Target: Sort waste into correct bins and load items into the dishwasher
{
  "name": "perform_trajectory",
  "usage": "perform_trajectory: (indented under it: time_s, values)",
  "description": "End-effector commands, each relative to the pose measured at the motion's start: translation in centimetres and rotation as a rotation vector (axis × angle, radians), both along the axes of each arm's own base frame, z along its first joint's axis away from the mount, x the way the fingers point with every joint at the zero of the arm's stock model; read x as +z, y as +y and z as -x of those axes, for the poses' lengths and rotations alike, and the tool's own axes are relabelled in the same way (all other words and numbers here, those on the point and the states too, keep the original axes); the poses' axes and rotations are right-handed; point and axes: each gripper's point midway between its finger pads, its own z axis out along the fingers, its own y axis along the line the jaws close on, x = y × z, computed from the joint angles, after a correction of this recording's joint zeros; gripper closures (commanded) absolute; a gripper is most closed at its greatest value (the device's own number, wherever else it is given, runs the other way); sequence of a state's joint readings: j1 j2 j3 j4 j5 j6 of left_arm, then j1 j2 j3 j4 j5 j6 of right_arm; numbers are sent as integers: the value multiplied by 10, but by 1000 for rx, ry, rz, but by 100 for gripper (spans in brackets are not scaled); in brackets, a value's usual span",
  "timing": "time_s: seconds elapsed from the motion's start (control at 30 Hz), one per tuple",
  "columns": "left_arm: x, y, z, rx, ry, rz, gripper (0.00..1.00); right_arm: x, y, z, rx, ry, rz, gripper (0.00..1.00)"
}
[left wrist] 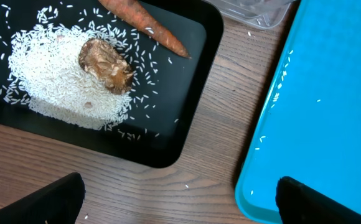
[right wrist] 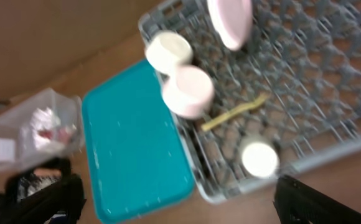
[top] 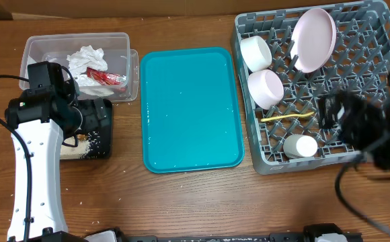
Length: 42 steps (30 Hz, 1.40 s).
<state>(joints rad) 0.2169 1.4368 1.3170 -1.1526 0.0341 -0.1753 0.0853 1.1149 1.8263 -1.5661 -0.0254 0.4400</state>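
The grey dishwasher rack (top: 356, 81) holds the pale plate (top: 314, 39) on edge, two bowls (top: 255, 52) (top: 266, 88), the yellow spoon (top: 288, 117) and the white cup (top: 300, 146). Crumpled napkins (top: 87, 59) and a red wrapper (top: 106, 78) lie in the clear tub (top: 30, 50). On the black tray (left wrist: 168, 124) are loose rice (left wrist: 50, 81), a brown lump (left wrist: 106, 64) and a carrot piece (left wrist: 146, 22). My left gripper (left wrist: 180, 199) hangs open over the black tray. High above the rack, my right gripper (right wrist: 180, 199) is open and empty.
The teal serving tray (top: 191, 107) lies between the bins and the rack, with a few rice grains on it. My left arm (top: 37, 141) covers part of the black tray from above. My right arm (top: 363, 128) is blurred over the rack's right front corner.
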Motion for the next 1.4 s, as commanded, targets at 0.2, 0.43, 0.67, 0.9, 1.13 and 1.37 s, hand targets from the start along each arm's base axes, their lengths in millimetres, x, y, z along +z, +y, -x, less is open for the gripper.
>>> perform_trajectory:
  time_s: [0.2, 0.43, 0.67, 0.9, 1.13, 1.37]
  values:
    - [-1, 0, 0, -18, 2, 1, 0, -25, -32, 37, -87, 92, 161, 0]
    - [-1, 0, 0, -18, 2, 1, 0, -36, -5, -19, 129, -215, 177, 0]
    - [-1, 0, 0, -18, 2, 1, 0, -71, 2, -42, 132, -554, 79, 0]
    - [-1, 0, 0, -18, 2, 1, 0, -143, -6, -35, 72, -683, 63, 0]
    - [-1, 0, 0, -18, 2, 1, 0, -197, -19, -33, -46, -723, 0, 0]
    - [-1, 0, 0, -18, 2, 1, 0, -212, -18, -27, -41, -769, -1, 0]
